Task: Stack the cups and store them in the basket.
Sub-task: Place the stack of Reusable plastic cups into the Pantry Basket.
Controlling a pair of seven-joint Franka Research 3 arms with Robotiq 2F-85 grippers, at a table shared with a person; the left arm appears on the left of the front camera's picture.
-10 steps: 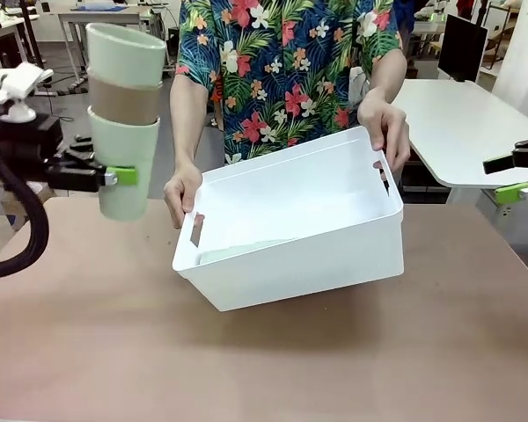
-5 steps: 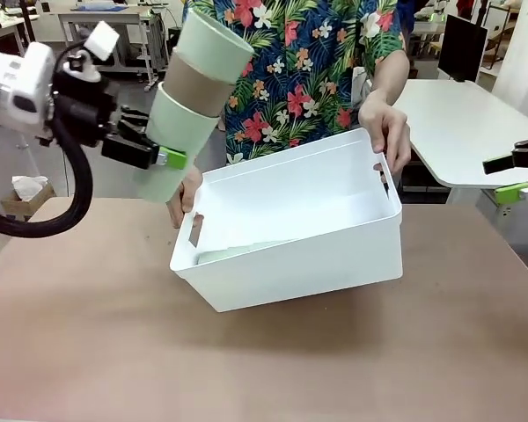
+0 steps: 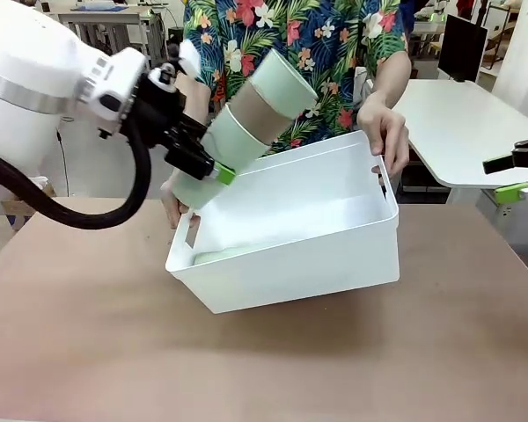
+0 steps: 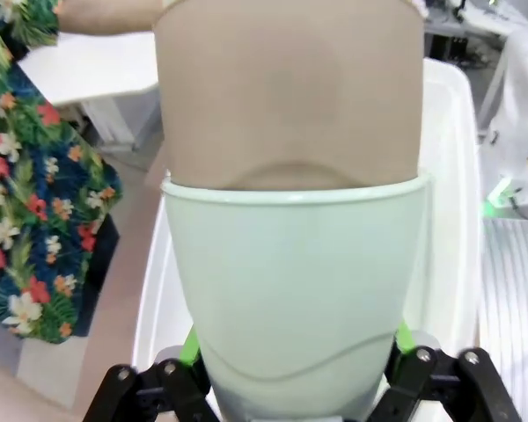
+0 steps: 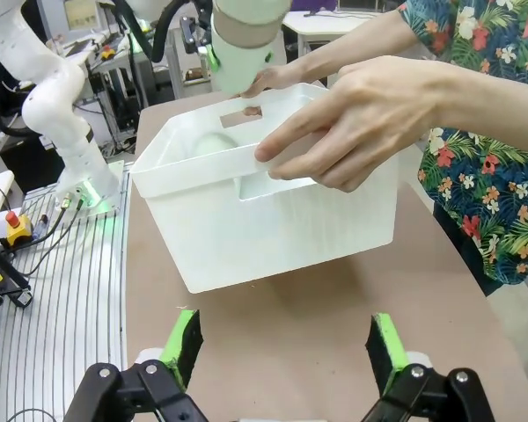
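Swung over the white plastic basket [image 3: 286, 264], left gripper [image 3: 209, 169] clamps the mint-and-brown tumbler stack [image 3: 255, 119], unreleased; right gripper [image 5: 286, 352] gapes; another cup [image 3: 224, 255] seemingly inside.

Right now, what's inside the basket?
A pale green cup lies on the basket floor at its left end; the near wall covers most of it, so count unclear.

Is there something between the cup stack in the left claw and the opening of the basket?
Nothing visible does. The stack hangs tilted above the basket's open left end; the person's hand grips the rim just beside it.
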